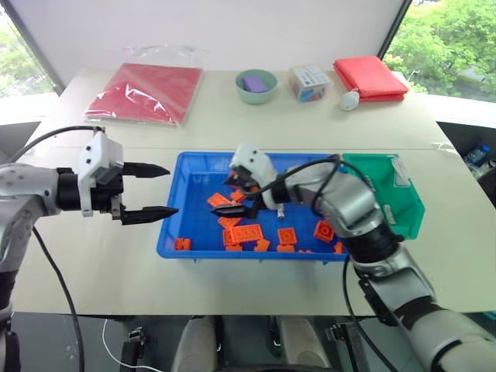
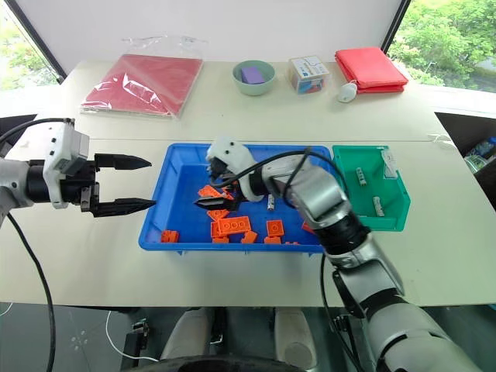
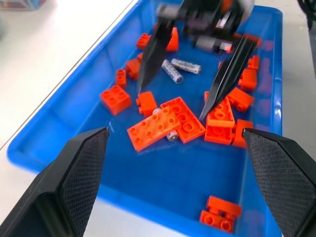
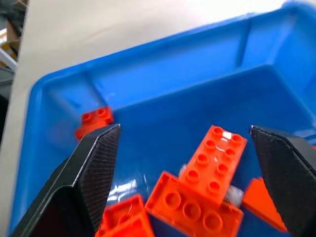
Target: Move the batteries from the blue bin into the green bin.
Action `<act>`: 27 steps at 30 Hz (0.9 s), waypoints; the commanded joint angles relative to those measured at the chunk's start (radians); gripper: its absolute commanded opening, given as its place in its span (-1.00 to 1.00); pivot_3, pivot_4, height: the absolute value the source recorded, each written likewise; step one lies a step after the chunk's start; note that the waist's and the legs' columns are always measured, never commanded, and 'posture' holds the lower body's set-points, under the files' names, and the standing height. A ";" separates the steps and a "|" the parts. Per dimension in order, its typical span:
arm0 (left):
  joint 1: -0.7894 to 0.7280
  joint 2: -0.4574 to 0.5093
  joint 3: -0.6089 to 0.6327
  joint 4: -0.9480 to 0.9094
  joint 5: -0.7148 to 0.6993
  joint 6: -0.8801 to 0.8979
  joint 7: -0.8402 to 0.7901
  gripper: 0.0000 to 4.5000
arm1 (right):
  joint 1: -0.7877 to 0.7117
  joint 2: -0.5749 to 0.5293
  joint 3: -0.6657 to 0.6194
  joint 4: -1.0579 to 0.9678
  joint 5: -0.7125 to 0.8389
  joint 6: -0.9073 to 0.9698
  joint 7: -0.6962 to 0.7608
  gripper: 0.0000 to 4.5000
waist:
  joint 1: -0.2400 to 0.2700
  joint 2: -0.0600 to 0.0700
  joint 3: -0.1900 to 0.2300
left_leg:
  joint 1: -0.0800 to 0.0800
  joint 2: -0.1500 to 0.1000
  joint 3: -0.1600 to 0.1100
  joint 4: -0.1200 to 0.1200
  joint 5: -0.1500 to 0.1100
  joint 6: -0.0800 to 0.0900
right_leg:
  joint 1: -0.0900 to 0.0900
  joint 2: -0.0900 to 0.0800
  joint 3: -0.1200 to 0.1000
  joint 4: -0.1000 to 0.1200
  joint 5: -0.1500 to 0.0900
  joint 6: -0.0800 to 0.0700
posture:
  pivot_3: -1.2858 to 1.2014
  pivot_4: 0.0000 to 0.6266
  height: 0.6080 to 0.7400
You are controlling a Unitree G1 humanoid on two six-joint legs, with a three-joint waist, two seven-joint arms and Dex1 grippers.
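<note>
R claw (image 2: 211,190) is hanging above the blue bin (image 2: 167,225) w/ fingers spread wide, nothing between them, tips pointing mostly left over the orange bricks (image 2: 232,226). Looks like it's lining up for a pick, so the wide gap is probably giving room to straddle a target among the clutter.

L claw (image 2: 128,184) is hovering over the desk (image 2: 101,256) just outside the bin's left wall, fingers also well apart and empty, aimed toward the bin. Prob. keeping clear so the two arms aren't crowding each other.

Batteries: two are lying side by side on the bin floor (image 3: 178,68) well to the right of the R claw's tips, and another seems to be tucked partly under the big flat brick (image 3: 171,136), which will be harder to get at. Two more are already lying in the green bin (image 2: 370,186), which is sitting right against the blue bin's right end, so the carry is short.

Judging by that, the job is partway done; the bricks are staying put as distractors.
</note>
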 commanded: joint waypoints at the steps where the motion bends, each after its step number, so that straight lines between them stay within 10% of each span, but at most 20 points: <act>1: -0.035 0.005 -0.005 0.011 0.010 -0.012 -0.006 1.00 | -0.072 0.063 0.010 0.076 -0.050 -0.014 -0.082 0.91 | 0.000 0.000 0.000 | 0.000 0.000 0.000 0.000 0.000 0.000 | 0.000 0.000 0.000 0.000 0.000 0.000 | 0.03 -0.52 0.93; 27: -0.053 0.008 -0.022 0.000 0.010 -0.003 -0.005 1.00 | -0.060 0.114 0.099 0.232 -0.156 -0.042 -0.114 0.91 | -0.003 0.000 0.000 | 0.000 0.000 -0.001 -0.001 0.000 0.000 | 0.000 0.000 -0.001 0.000 0.001 0.002 | 0.03 -0.52 0.93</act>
